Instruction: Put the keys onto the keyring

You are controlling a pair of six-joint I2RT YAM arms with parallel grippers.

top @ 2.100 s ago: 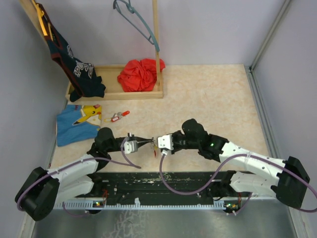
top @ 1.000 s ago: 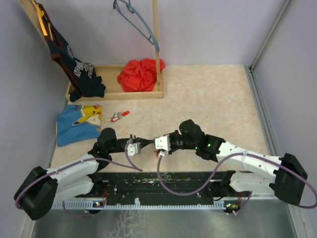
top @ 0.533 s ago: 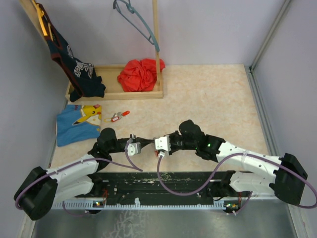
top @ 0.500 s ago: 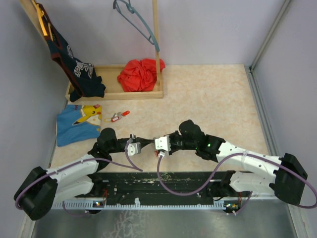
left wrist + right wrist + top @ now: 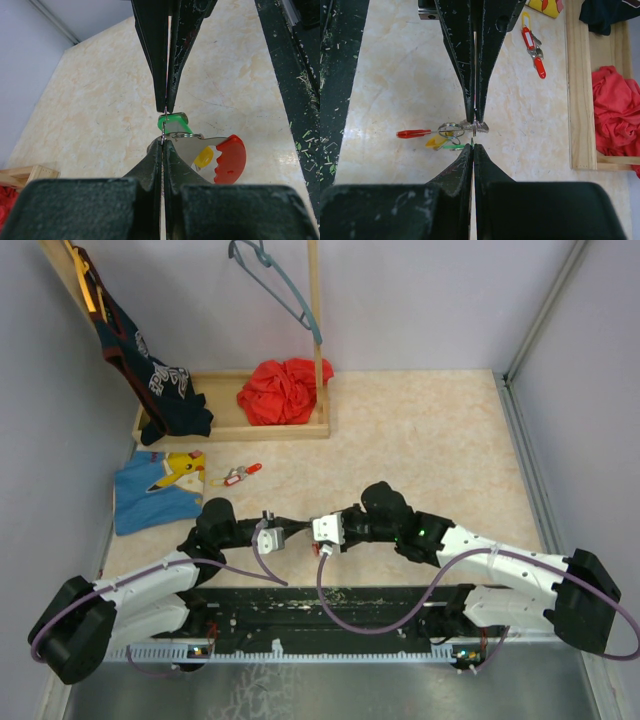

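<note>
My left gripper (image 5: 291,532) and right gripper (image 5: 303,531) meet tip to tip low over the table's near middle. In the left wrist view my left gripper (image 5: 163,143) is shut on a thin metal ring seen edge-on. From the ring hang a red-headed key (image 5: 230,159), a yellow tag (image 5: 204,157) and a green key (image 5: 173,120). In the right wrist view my right gripper (image 5: 473,145) is shut on the same metal ring (image 5: 451,130). The red and grey keyring (image 5: 241,475) lies apart at the far left, and it also shows in the right wrist view (image 5: 533,46).
A blue cloth with a yellow cartoon print (image 5: 160,488) lies at the left. A wooden tray (image 5: 232,429) at the back holds a red cloth (image 5: 282,390) and a dark shirt (image 5: 165,390). A hanger (image 5: 275,285) hangs above. A black strip (image 5: 330,600) runs along the near edge.
Since two seconds ago both wrists shifted slightly and the right gripper closed in on the left. Nothing has visibly moved in the last second.
</note>
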